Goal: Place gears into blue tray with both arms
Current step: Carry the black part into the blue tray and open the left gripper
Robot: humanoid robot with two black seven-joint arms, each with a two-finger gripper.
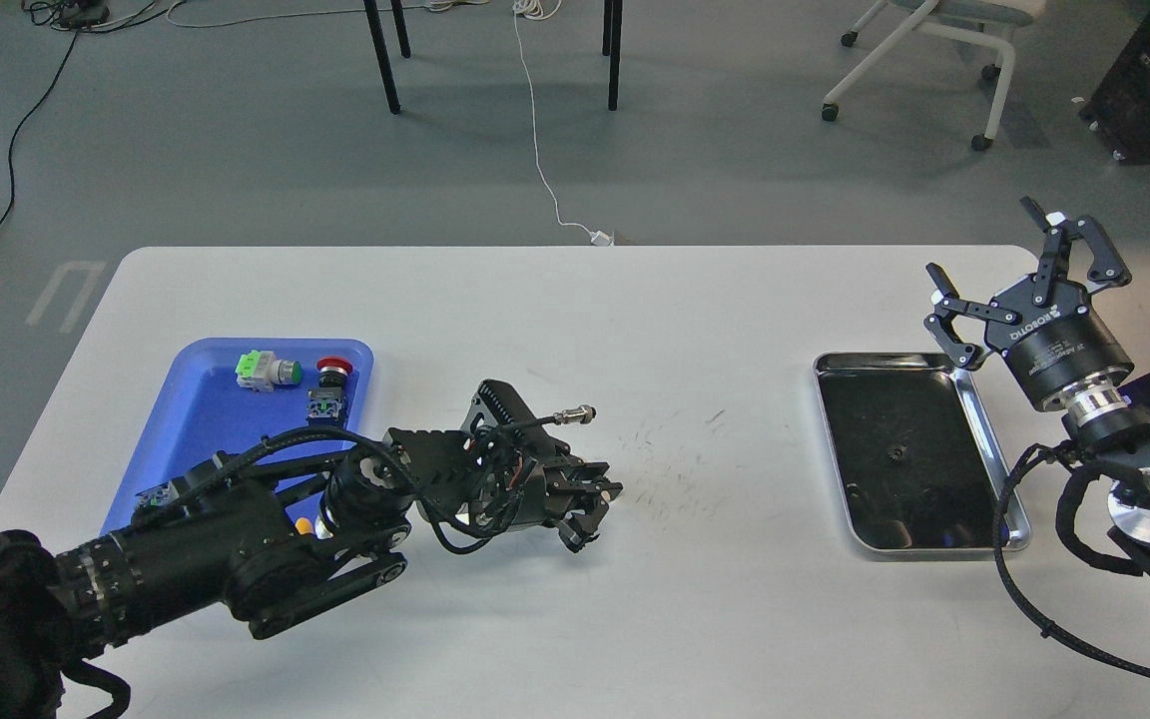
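The steel tray [974, 404] on my right is empty. The blue tray [198, 419] on my left runs lengthwise away from me. My right gripper [1009, 268] hangs spread wide by the steel tray's far corner. My left gripper [590, 509] is low over the table; can't tell its fingers apart.

a lab or workshop: grey floor [236, 150], loose cables [540, 150], wheeled chair [924, 60], white worktable [575, 330].
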